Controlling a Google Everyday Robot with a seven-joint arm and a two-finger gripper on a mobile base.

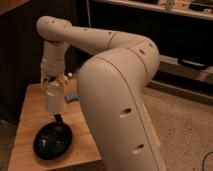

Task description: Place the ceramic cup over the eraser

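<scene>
My gripper (53,83) hangs over the left part of a wooden table (30,115). It is shut on the rim of the ceramic cup (52,99), a plain whitish cylinder that hangs upright under it, high above the table top. A small bluish object (72,98), probably the eraser, lies just right of the cup. It is partly hidden behind my arm's big cream link (117,110).
A black round pan (52,142) with a short handle sits on the table's near left, just below the cup. The table's front edge is close under the pan. Dark cabinets and a shelf stand behind, with speckled floor to the right.
</scene>
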